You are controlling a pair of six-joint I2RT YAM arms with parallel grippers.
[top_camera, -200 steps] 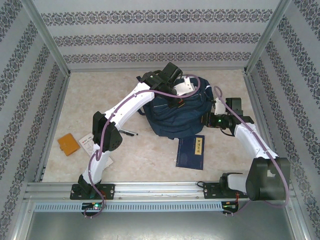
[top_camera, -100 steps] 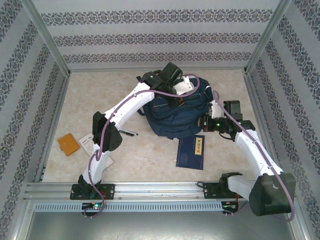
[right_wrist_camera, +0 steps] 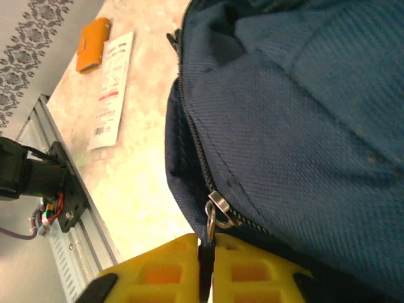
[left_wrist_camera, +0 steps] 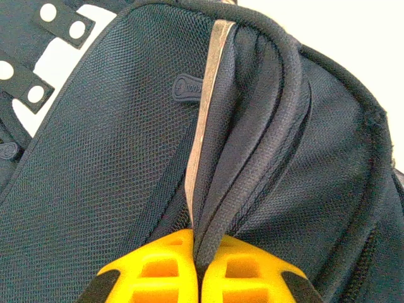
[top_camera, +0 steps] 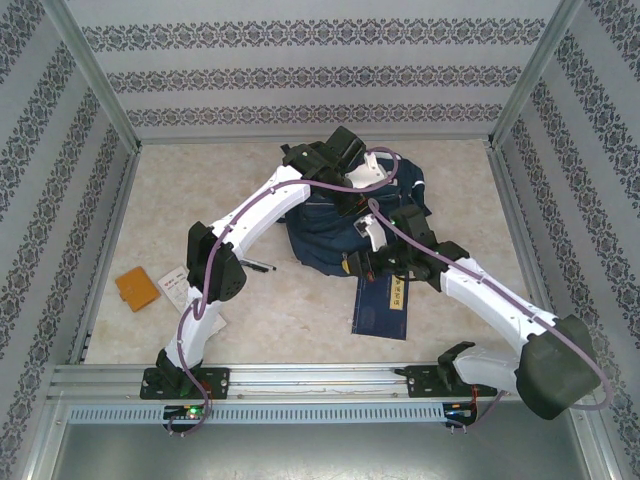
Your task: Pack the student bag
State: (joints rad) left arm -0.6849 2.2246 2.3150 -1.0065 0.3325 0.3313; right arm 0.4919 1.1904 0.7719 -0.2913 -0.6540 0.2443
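The student bag (top_camera: 318,238) is seen lying on the worktop (top_camera: 200,190), toward its far middle. A fold of its fabric is clamped by the left end effector (left_wrist_camera: 197,257). The right end effector (right_wrist_camera: 207,252) is drawn nearly together just beneath the zip pull (right_wrist_camera: 215,211); whether that pull is pinched cannot be told

The right gripper (right_wrist_camera: 206,245) pinches its yellow fingers together on the metal zip pull (right_wrist_camera: 214,212) of the bag (right_wrist_camera: 303,113). Well off to its left lie a paper (right_wrist_camera: 112,82) and an orange wallet (right_wrist_camera: 93,44).
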